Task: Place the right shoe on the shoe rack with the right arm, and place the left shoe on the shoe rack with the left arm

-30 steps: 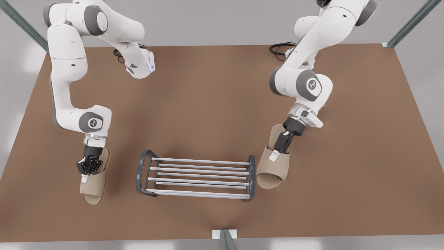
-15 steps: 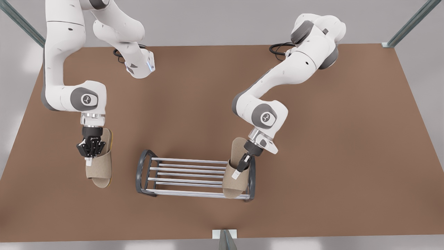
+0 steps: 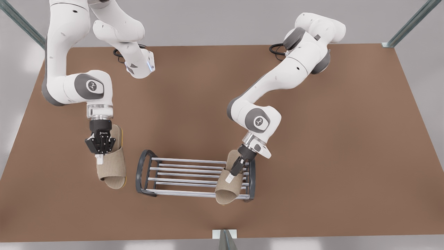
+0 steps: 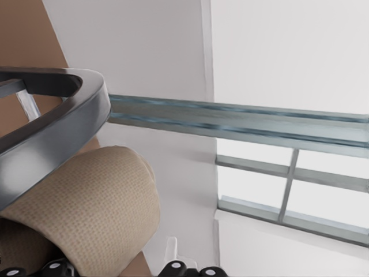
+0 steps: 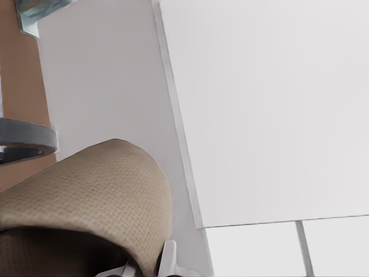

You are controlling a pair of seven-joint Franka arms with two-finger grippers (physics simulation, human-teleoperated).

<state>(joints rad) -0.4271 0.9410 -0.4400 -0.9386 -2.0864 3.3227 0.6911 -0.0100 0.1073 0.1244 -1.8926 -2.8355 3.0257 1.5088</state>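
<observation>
Broadly, a plain brown surface point(image 3: 312, 156) fills the front view, with pale grey walls around it, slanted metal posts point(image 3: 409, 24) at the far corners and another post point(image 3: 225, 239) at the middle of the near edge. In the left wrist view a metal rail point(image 4: 242, 118) crosses a white wall. Each arm carries a small round emblem on its grey joint caps, and the black body of one tool has a line of white lettering too small to read. Black cables point(image 3: 279, 48) are coiled at the far edge near the arm bases. The shoe rack point(image 3: 187, 172) stands near the middle of the near half, its silver bars running between the two dark arched end frames. The left tool point(image 3: 230, 177), on the front view's right, is closed on the strap of the left shoe point(image 3: 225, 194). This beige slipper lies tilted across the bars, just inside the end frame on that side, its toe past the nearest bar; whether it rests on the bars I cannot tell. In the left wrist view the end frame point(image 4: 57, 127) curves close over the slipper's woven strap point(image 4: 98, 202). The right tool point(image 3: 100, 159), on the front view's left, grips the right shoe point(image 3: 112, 170) by its strap, just beside the rack's other end frame and clear of the bars. The right wrist view shows that strap point(image 5: 86, 196) and a white fingertip point(image 5: 168, 257) against it.
</observation>
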